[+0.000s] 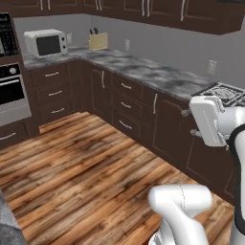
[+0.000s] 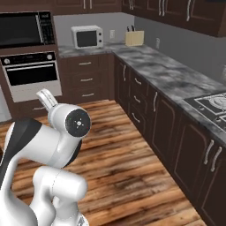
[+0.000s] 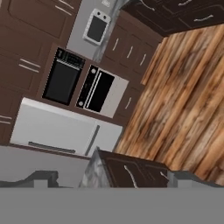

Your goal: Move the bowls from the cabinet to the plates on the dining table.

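Robot stands on the wood floor in the kitchen corner, arm folded close to the base. Gripper is spread wide and holds nothing; in the hand view its two tips sit far apart at the bottom, with the view rolled roughly a quarter turn and looking toward the ovens, the fridge and the microwave. Both base views show the grey stone counter running along the wall, with microwave and knife block at its far end and the hob at the near end. Wall cabinet doors run along the top of the left base view, above the counter; all are closed, so I cannot tell which holds the bowls, and no bowl, plate or dining table can be made out from here. Key relation: the cabinet lies up and ahead of the arm, to its right over the counter, while the gripper points elsewhere, toward the oven wall. Judgement: task not yet started; the next move needs the hand raised and turned to a vertical door handle.
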{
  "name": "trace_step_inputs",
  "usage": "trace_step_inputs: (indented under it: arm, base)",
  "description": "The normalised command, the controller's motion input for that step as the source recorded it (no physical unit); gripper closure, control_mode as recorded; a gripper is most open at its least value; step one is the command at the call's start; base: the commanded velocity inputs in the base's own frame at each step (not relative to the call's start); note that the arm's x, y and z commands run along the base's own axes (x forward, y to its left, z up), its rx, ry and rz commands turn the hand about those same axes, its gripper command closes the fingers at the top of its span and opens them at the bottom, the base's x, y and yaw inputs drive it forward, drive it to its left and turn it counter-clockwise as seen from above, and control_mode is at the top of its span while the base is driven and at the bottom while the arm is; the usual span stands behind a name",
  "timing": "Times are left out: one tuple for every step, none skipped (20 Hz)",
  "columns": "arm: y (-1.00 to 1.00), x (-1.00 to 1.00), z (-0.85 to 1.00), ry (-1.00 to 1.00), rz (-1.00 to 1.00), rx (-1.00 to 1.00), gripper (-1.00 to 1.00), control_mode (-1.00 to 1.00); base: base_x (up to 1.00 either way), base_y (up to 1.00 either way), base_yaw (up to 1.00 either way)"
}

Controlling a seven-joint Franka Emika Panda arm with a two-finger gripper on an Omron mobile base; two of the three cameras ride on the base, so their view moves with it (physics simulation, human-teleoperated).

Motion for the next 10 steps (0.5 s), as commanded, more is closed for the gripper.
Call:
trace_step_inputs:
  arm:
    - [0.0, 0.0, 0.0, 0.0, 0.0, 0.0, -1.0, 1.0]
    - [0.0, 0.0, 0.0, 0.0, 0.0, 0.0, -1.0, 1.0]
    - [0.0, 0.0, 0.0, 0.0, 0.0, 0.0, -1.0, 1.0]
    - [0.0, 0.0, 0.0, 0.0, 0.0, 0.0, -1.0, 1.0]
    - [0.0, 0.0, 0.0, 0.0, 0.0, 0.0, -1.0, 1.0]
    - [0.0, 0.0, 0.0, 0.0, 0.0, 0.0, -1.0, 1.0]
    - [0.0, 0.0, 0.0, 0.0, 0.0, 0.0, -1.0, 1.0]
    - [0.0, 0.0, 0.0, 0.0, 0.0, 0.0, -1.0, 1.0]
    - [0.0, 0.0, 0.0, 0.0, 0.0, 0.0, -1.0, 1.0]
    - [0.0, 0.0, 0.0, 0.0, 0.0, 0.0, -1.0, 1.0]
  base:
    - [0.0, 0.0, -0.23]
    - [0.0, 0.0, -0.23]
    - [0.0, 0.0, -0.23]
    - [0.0, 0.0, -0.23]
    - [0.0, 0.0, -0.23]
    - [0.0, 0.0, -0.22]
    - [0.0, 0.0, -0.22]
    - [0.0, 0.0, -0.22]
    - [0.0, 0.0, -0.22]
    - [0.0, 0.0, -0.22]
